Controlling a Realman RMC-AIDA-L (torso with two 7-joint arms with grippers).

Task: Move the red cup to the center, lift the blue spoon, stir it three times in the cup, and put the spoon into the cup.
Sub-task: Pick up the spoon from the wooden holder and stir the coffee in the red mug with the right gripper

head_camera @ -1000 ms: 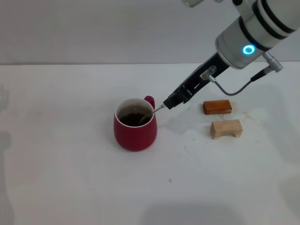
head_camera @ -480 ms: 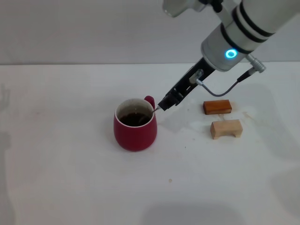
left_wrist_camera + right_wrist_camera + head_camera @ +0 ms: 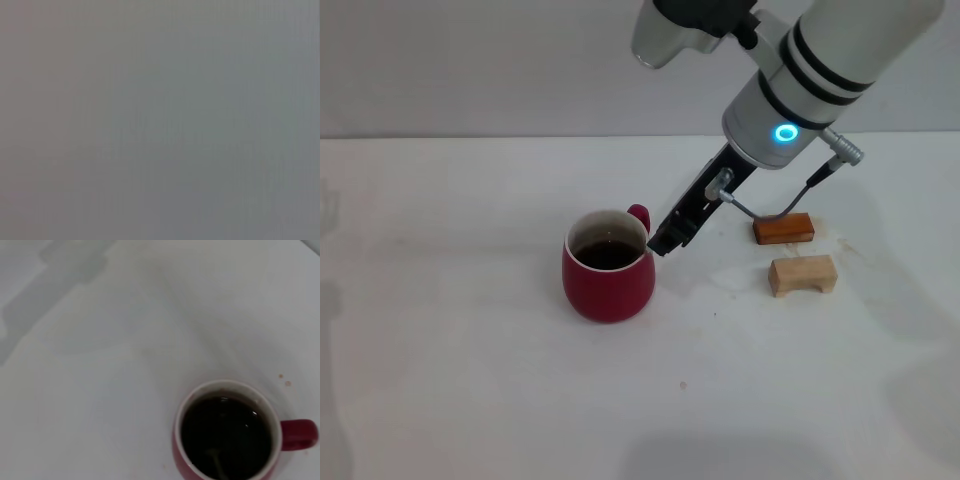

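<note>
The red cup stands near the middle of the white table, handle at the back right, dark liquid inside. My right gripper reaches down from the right, and its dark tip rests at the cup's rim beside the handle. Its fingers look closed together as one narrow bar. The blue spoon's handle is hidden in the head view. In the right wrist view the cup is seen from above, and a faint shape of the spoon shows under the liquid. The left gripper is out of view.
An orange-brown wooden block and a tan wooden block lie to the right of the cup, under the right arm. The left wrist view shows only flat grey.
The right arm has swung left and lower. Its tip has moved from just right of the handle down to the cup's rim, and the spoon's metal shaft no longer shows outside the cup.
</note>
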